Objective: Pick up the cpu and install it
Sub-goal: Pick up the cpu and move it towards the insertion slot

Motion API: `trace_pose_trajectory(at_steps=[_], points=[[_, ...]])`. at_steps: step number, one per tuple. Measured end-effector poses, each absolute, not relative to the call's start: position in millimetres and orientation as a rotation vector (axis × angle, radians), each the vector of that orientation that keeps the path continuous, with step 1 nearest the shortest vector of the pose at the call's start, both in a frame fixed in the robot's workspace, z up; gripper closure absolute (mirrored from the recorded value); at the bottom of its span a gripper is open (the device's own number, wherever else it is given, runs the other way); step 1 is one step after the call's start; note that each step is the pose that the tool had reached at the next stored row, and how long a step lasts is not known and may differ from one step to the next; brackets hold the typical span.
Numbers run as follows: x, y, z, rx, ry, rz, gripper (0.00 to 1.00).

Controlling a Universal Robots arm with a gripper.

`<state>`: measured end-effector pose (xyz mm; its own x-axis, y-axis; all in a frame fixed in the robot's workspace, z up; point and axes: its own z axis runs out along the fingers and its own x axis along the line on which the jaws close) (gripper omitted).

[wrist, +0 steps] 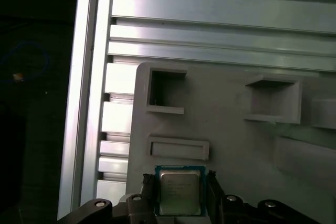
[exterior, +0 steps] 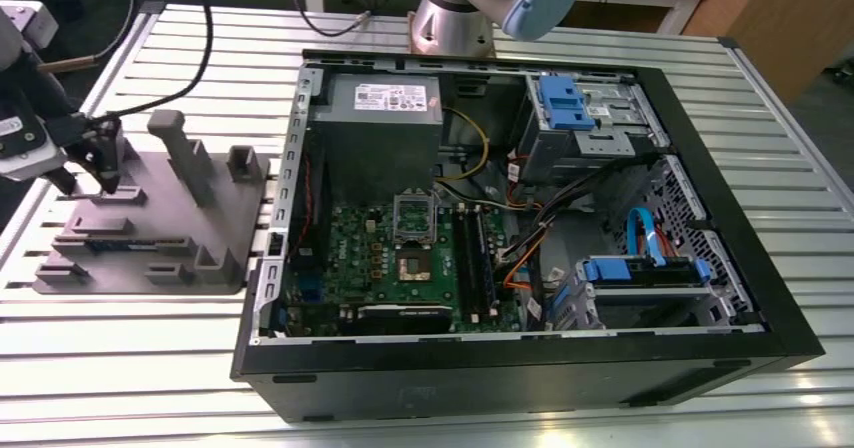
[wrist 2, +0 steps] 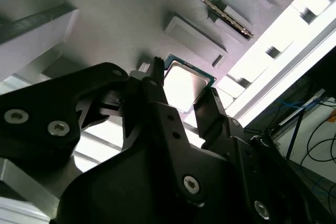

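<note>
gripper (wrist 2: 183, 81) with two closed fingers (wrist 2: 160, 98) holds one cpu (wrist: 179, 191) above grey fixture (wrist: 236, 150).

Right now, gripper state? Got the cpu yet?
Gripper: closed on the cpu, one finger on either side of it, with no gap on either side. The cpu is held just above the grey fixture plate.

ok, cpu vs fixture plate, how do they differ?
Size: the cpu is small and square; the fixture is far larger.
Finish: cpu has a shiny metal top with a green rim; fixture is matte grey.
Shape: cpu is flat; fixture has pockets and upright posts.
Shared: both greyish; the cpu is held above the fixture, in the gripper.
</note>
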<state>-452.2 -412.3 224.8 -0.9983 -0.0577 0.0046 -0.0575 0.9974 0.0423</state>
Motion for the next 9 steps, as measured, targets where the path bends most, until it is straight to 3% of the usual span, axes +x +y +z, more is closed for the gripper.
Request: trace_pose_trajectory(at_steps=[9], points=[[-452.1, -412.2, 265.4, 0.090, -3.134, -0.066, 0.53]])
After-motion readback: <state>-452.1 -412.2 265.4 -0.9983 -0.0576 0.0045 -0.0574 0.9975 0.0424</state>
